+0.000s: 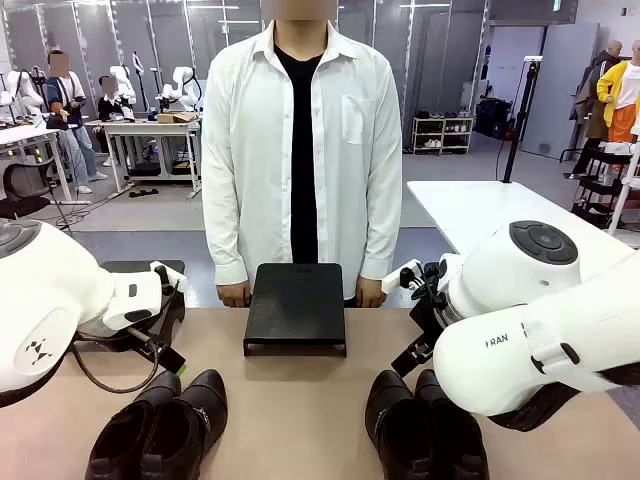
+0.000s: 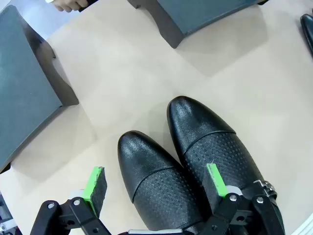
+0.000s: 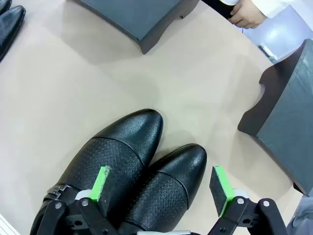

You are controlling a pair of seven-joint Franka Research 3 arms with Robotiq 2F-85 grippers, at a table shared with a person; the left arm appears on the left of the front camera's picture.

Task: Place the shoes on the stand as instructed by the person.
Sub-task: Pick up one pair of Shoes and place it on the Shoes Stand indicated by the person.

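Two pairs of black leather shoes stand at the near edge of the tan table, toes toward the person (image 1: 300,150) in the open white shirt. The left pair (image 1: 160,425) lies under my left arm, the right pair (image 1: 425,425) under my right arm. In the left wrist view my left gripper (image 2: 155,181) hangs open just above its pair (image 2: 195,147), pads astride one shoe. My right gripper (image 3: 160,186) is open the same way over the right pair (image 3: 142,161). A black stand (image 1: 295,305) sits at the table's middle, in front of the person.
The person's hands (image 1: 235,295) rest at the far table edge on either side of the middle stand. A second dark stand (image 2: 24,88) sits beyond the toes of the left pair, and another (image 3: 288,122) beyond those of the right pair. Bare tabletop (image 1: 290,400) lies between the pairs.
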